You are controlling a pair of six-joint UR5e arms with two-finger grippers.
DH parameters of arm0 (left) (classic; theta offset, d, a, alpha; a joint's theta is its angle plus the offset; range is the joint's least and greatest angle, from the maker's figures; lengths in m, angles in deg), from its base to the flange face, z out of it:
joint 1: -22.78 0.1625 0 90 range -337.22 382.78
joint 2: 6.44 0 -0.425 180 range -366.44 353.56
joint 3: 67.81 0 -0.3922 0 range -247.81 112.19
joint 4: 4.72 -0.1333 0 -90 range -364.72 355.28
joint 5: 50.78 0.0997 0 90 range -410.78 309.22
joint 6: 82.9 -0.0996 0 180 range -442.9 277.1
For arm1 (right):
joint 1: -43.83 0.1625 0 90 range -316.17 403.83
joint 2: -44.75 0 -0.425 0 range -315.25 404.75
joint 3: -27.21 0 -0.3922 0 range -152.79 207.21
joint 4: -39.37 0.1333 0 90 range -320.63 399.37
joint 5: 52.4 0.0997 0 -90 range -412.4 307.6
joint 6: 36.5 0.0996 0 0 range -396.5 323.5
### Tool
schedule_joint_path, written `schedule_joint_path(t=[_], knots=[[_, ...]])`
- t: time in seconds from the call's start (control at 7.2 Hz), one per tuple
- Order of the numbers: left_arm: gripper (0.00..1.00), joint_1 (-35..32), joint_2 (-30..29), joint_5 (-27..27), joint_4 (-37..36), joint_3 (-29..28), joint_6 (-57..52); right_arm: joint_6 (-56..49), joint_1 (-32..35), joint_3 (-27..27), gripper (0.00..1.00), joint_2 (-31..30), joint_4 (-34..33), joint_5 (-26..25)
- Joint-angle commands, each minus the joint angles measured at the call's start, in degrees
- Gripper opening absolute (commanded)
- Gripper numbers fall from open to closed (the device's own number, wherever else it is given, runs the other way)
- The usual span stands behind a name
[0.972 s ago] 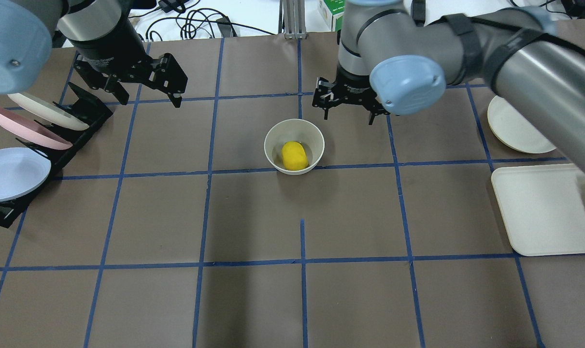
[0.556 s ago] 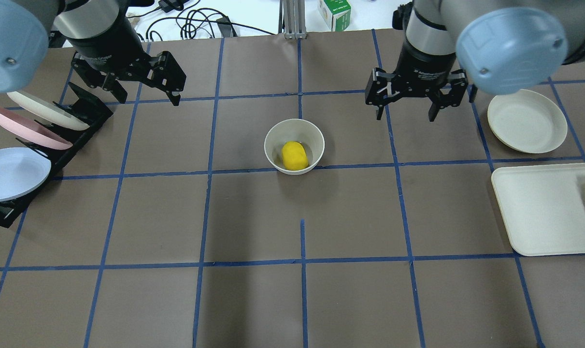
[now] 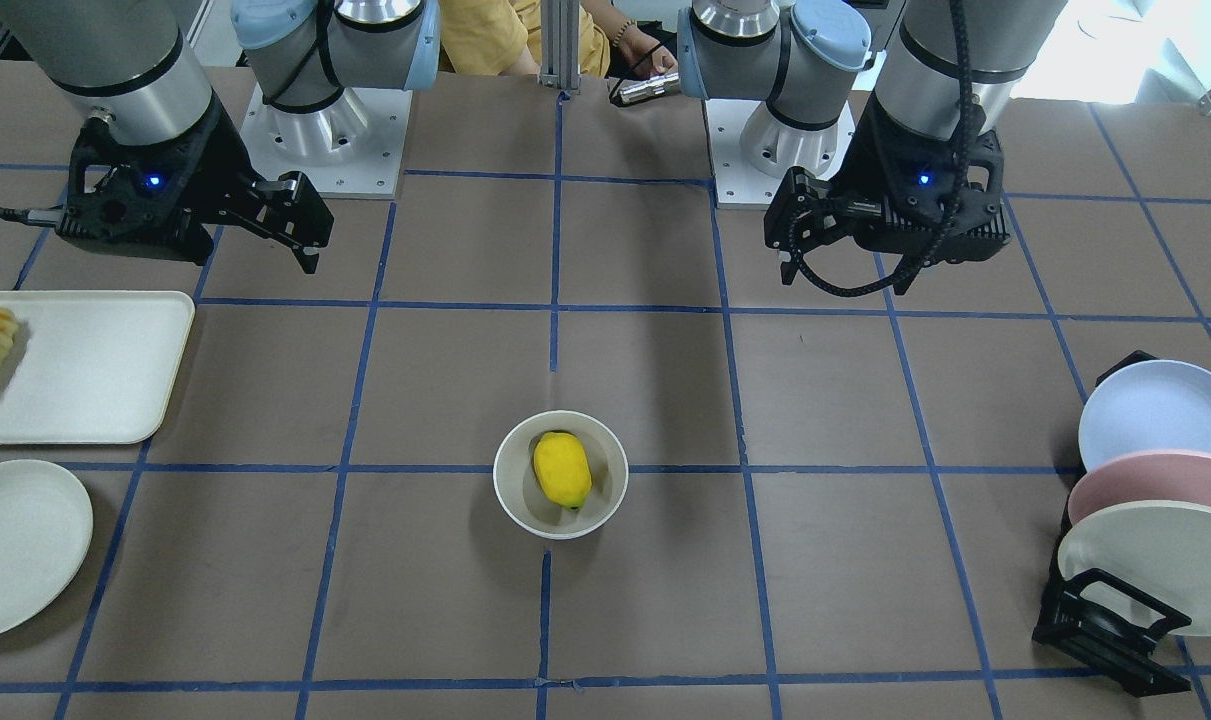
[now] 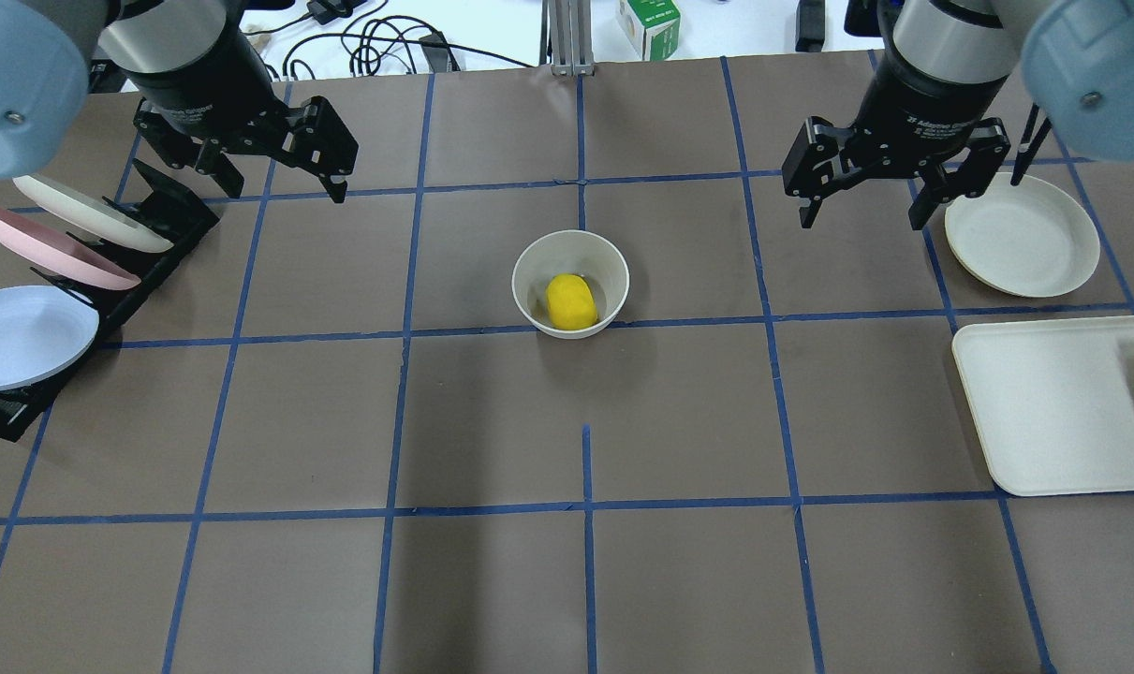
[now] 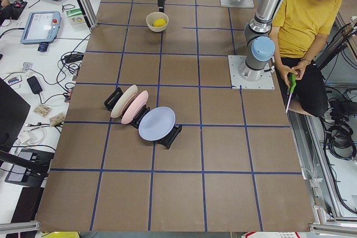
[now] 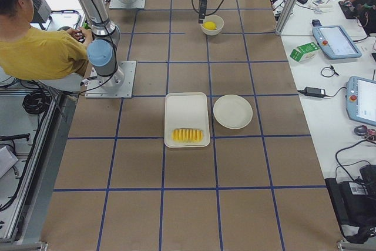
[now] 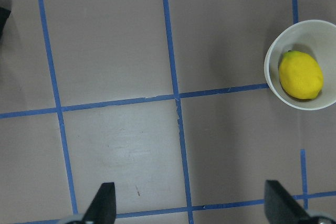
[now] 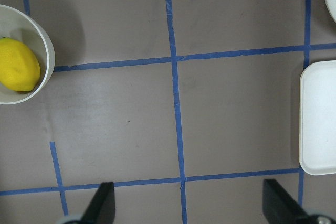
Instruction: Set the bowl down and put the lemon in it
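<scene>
The table (image 4: 492, 421) looks about as finished as this job gets. In the overhead view the left gripper (image 4: 287, 192) hangs at the upper left and the right gripper (image 4: 860, 221) at the upper right. Both have their fingers spread wide with nothing between them, and both are well apart from the bowl (image 4: 527, 267). The bowl stands upright mid-frame, just above a blue tape line (image 4: 698, 321), and the lemon (image 4: 570, 301) lies on its bottom.

I'd judge both steps done: bowl placed, lemon in. No further grasp seems called for. At most the arms should park clear, taking care not to sweep low across the middle and knock the bowl.

The side and front views show the operator (image 5: 307, 20) in yellow at the robot's side of the table. Each wrist view shows its own fingertips (image 7: 105, 203) at the bottom corners, wide apart over bare table, with the bowl at one edge. The front-facing view adds the lemon's small dark tip (image 3: 571, 507) at its lower end, which the overhead view doesn't show.
</scene>
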Motion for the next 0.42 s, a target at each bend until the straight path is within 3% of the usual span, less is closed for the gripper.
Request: schedule_joint_path(t=[0.0,0.28], knots=[[1.00,0.1,0.3,0.1,0.0,0.0,0.0,-0.1,-0.2,0.0,1.00,-0.8,0.9,0.4],[1.00,0.0,0.4,0.0,0.0,0.1,0.0,-0.1,-0.1,0.1,1.00,-0.8,0.6,-0.3]])
